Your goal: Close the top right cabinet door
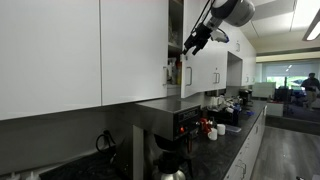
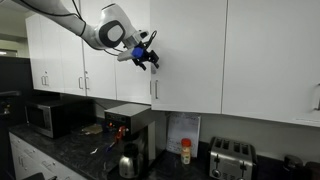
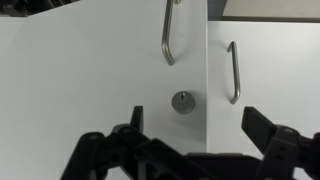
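The top right cabinet door [image 2: 190,60] is a plain white panel with a slim silver bar handle [image 2: 153,88] at its lower corner. In an exterior view the door [image 1: 205,70] stands slightly ajar, with a dark gap [image 1: 175,60] at its edge showing the shelves inside. My gripper [image 2: 152,58] is open and empty, right at that edge above the handle, and it also shows in an exterior view [image 1: 195,42]. In the wrist view my gripper's fingers [image 3: 197,118] straddle the seam between two white doors. The nearer door [image 3: 100,90] carries a round lock [image 3: 182,102].
The neighbouring white door [image 3: 270,80] has its own bar handle [image 3: 233,70]. Below on the dark counter stand a coffee maker [image 2: 128,125], a toaster [image 2: 232,158] and a microwave [image 2: 55,118]. More white wall cabinets [image 2: 60,60] run alongside.
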{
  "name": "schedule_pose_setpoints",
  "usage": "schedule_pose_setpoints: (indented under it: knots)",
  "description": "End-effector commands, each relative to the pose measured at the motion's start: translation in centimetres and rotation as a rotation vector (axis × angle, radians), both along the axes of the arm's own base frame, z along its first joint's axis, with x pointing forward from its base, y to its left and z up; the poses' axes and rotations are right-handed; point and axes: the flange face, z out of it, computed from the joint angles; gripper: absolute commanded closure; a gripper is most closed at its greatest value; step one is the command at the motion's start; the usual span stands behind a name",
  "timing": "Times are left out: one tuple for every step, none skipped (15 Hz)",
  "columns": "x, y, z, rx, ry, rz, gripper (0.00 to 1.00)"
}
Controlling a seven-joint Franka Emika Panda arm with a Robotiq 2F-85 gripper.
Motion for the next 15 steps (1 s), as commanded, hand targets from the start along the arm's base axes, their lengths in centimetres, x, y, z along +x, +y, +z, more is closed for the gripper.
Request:
schedule_pose_setpoints:
  knots:
    - [3.6, 0.0, -0.3, -0.009, 0.05, 0.004, 0.0]
    - [4.1, 0.1, -0.3, -0.012, 0.057, 0.006, 0.0]
    - [4.5, 0.3, -0.3, -0.016, 0.064, 0.008, 0.0]
    - [5.0, 0.4, -0.5, -0.021, 0.07, 0.011, 0.0]
    - [5.2, 0.4, -0.5, -0.022, 0.081, 0.015, 0.0]
    - [5.4, 0.5, -0.5, -0.024, 0.09, 0.02, 0.0]
    - [5.6, 0.6, -0.4, -0.022, 0.099, 0.027, 0.0]
    - [5.7, 0.6, -0.3, -0.025, 0.108, 0.032, 0.0]
    - [5.7, 0.6, -0.1, -0.025, 0.114, 0.042, 0.0]
    - [5.7, 0.6, 0.1, -0.026, 0.118, 0.047, 0.0]
    - [5.6, 0.6, 0.3, -0.026, 0.122, 0.054, 0.0]
    - [5.2, 0.5, 0.6, -0.03, 0.13, 0.051, 0.0]
    - [4.8, 0.4, 0.9, -0.038, 0.136, 0.05, 0.0]
    - [4.1, 0.2, 1.3, -0.041, 0.151, 0.04, 0.0]
    - [3.6, -0.1, 1.5, -0.046, 0.162, 0.032, 0.0]
